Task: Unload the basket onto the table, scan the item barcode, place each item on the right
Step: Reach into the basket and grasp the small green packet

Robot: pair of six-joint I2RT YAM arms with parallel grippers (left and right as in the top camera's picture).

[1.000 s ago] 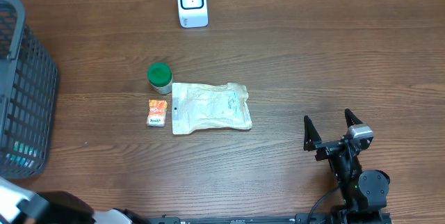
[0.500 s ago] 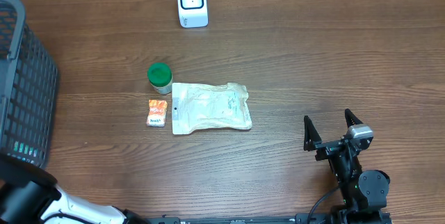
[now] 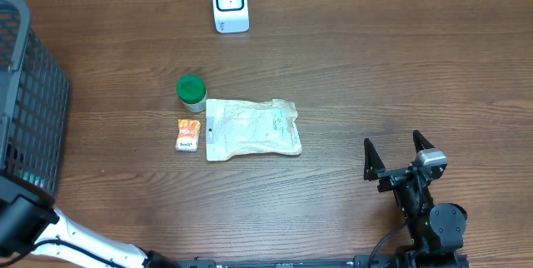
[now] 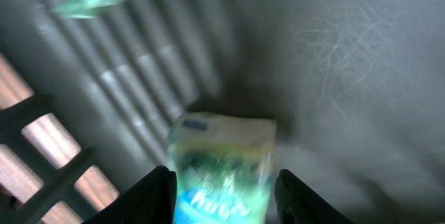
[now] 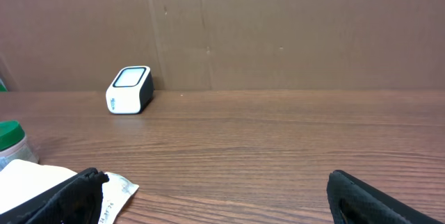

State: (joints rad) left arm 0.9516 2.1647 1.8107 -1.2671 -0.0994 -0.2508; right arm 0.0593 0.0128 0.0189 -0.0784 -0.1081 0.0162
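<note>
1. Dark mesh basket, far left of the table. The left arm reaches into it from the near edge.
2. Left gripper, inside the basket. Its jaws stand about half apart, one finger on each side of a blurred green-and-white packet lying on the basket floor beside the ribbed wall. Whether the pads already press the packet cannot be told. A sound grip probably takes the two side edges squarely, so the packet does not twist. A straight upward lift should then clear the wall.
3. Green-lidded jar, orange sachet and white pouch, grouped mid-table. The carry should pass above them.
4. Barcode scanner, at the far edge. No barcode is visible on the packet, so it likely needs turning toward the scanner window.
5. Right gripper, near right. It is spread wide, holds nothing and is well apart from every item.
</note>
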